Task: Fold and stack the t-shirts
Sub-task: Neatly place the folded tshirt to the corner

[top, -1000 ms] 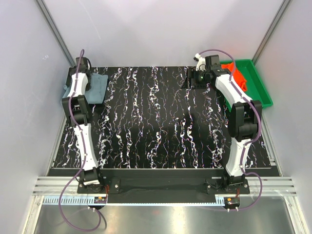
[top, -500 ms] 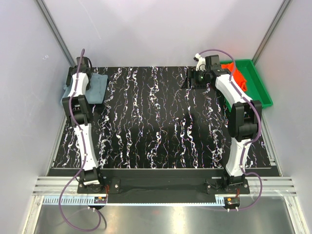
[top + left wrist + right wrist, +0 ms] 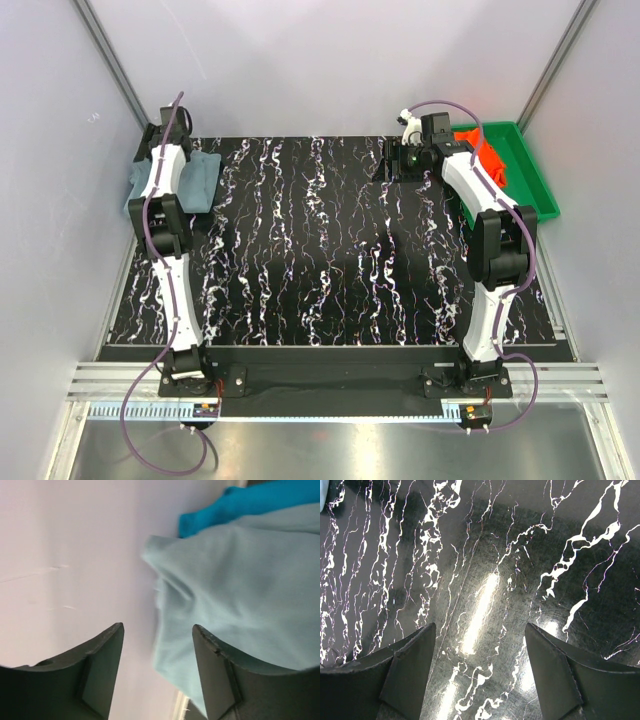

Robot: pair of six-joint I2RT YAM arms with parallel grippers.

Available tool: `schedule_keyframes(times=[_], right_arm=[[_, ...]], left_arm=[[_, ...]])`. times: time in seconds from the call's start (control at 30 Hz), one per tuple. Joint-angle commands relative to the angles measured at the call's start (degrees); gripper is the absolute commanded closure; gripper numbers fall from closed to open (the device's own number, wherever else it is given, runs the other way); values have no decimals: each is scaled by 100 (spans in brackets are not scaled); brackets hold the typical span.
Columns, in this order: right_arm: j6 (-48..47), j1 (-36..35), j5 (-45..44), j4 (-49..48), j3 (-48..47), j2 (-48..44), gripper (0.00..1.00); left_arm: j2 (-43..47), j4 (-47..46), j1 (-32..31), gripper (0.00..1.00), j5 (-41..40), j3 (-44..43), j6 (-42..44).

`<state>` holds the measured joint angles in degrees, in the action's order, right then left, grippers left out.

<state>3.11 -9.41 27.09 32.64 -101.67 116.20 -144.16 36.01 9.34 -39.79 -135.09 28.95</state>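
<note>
Over the far half of the bench (image 3: 320, 250), the right tool (image 3: 480, 626) hangs with its jaws apart above bare marbled surface, holding nothing. The orange-red t-shirt (image 3: 492, 160) lies crumpled in the green tray (image 3: 530, 185) just beside that arm.

At the far left corner, the left tool (image 3: 157, 630) also stands apart. The edge of the folded grey-blue t-shirt (image 3: 240, 590) lies below its raised fingers and is not clamped, and the teal-blue t-shirt (image 3: 250, 500) lies under it.

The risk is there. A closure on that loose edge would likely catch one layer only, so a lift could peel the fold open or drag the top shirt off the teal one. The side wall (image 3: 75, 540) is very near, and the outer finger could scrape it.

Against a second ago, the left wrist has risen and its jaws have narrowed. The right arm has not moved.
</note>
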Motion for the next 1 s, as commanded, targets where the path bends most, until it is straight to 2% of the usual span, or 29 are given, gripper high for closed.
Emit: schedule_keyframes(times=[0.0,0.1,0.17,0.2,0.3,0.53,0.97], right_arm=[[31,27,77,-118,-231,-151,20],[23,27,68,-109,-222,-151,20],[14,27,51,-109,-222,-151,21],[14,36,51,-109,-222,-159,21],[-4,18,42,-100,-204,-159,21],[14,27,51,-118,-248,-98,21],[40,27,112,-144,-319,-10,20]], left_arm=[[283,-683,94,39,-574,70,664],[82,-771,190,53,-626,79,796],[2,-954,217,68,-705,114,997],[-33,-990,234,82,-714,114,1051],[-209,-1113,287,93,-697,88,1209],[-245,-1008,287,98,-644,193,1227],[-25,-543,217,100,-442,378,928]])
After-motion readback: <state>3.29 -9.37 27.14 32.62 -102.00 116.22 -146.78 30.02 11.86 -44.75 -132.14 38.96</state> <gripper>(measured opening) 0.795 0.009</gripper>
